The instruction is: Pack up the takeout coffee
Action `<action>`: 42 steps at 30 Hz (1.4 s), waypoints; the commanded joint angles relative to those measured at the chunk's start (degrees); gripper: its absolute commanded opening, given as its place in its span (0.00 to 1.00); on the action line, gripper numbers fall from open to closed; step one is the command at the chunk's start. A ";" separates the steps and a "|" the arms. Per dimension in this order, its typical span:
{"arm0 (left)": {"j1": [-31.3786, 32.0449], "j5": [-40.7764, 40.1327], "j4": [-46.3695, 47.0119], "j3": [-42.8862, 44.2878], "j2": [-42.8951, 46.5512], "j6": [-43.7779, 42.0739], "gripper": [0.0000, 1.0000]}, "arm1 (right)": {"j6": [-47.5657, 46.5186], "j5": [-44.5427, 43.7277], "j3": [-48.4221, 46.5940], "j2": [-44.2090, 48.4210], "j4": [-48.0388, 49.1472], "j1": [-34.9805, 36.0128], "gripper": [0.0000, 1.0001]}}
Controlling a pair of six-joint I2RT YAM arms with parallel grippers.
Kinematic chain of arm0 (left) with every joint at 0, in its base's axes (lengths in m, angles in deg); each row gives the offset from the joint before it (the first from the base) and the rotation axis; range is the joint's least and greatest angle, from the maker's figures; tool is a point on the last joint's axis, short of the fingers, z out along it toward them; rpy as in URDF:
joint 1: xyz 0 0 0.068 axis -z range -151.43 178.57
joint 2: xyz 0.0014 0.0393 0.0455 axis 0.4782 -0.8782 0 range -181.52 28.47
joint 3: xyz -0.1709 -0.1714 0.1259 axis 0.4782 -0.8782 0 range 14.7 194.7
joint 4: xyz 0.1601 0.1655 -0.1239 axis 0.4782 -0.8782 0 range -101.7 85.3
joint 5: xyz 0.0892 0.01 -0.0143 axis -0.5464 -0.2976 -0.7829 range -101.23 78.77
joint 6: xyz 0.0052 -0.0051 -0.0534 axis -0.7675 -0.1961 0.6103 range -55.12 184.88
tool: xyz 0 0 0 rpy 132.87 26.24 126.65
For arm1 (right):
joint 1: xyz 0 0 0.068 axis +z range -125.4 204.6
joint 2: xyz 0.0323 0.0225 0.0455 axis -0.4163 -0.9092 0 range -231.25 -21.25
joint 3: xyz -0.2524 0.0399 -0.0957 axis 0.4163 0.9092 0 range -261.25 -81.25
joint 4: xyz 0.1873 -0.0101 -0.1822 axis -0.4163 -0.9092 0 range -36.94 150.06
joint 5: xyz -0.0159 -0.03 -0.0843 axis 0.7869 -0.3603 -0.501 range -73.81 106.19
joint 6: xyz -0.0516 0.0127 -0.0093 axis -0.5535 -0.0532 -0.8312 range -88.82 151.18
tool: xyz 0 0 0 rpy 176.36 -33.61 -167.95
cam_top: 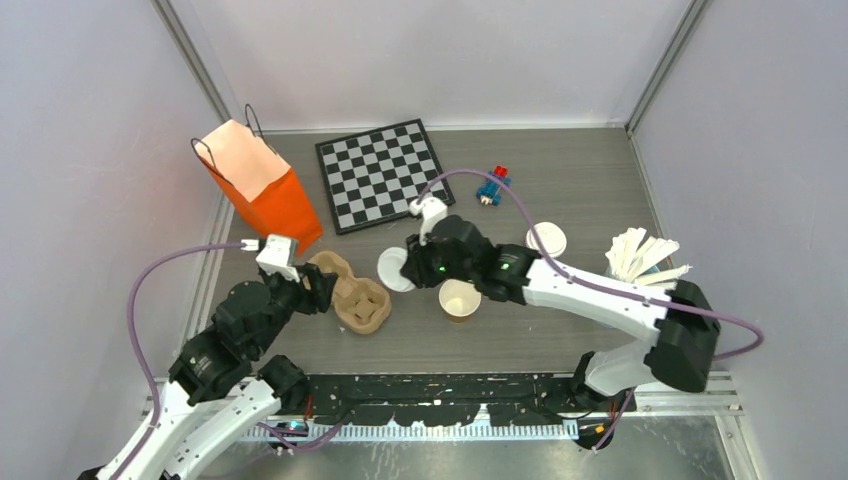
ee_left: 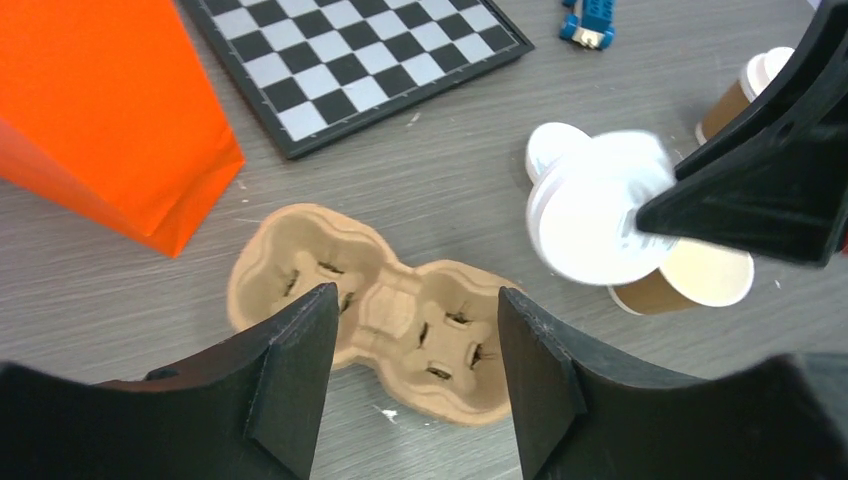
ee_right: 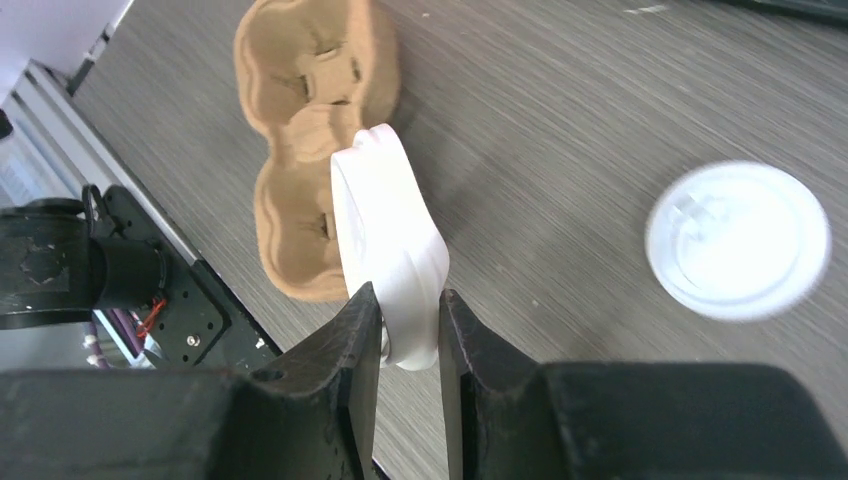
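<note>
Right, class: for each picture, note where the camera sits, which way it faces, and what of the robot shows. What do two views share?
Top external: above and behind the arms, looking down; both arms show.
Left wrist: on the left arm, looking down between its open fingers at the cup tray; right gripper shows too.
Right wrist: on the right arm, looking down at the table; its fingers pinch a white lid.
Shared: both wrist views show tray and lid.
</note>
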 commanded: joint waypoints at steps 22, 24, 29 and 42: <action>-0.04 38.18 30.23 -0.83 -35.37 13.27 0.87 | 9.04 16.34 14.61 29.18 -15.67 -22.00 0.31; -0.06 38.69 32.77 -1.39 -36.48 14.32 0.83 | 9.91 19.07 14.86 28.58 -14.76 -22.76 0.31; -0.04 39.68 37.44 -1.92 -40.32 16.90 0.74 | 11.95 24.65 15.80 25.34 -12.23 -24.44 0.31; -0.04 44.51 45.97 -1.87 -50.01 21.17 0.57 | 12.82 26.75 18.32 21.92 -12.12 -26.81 0.34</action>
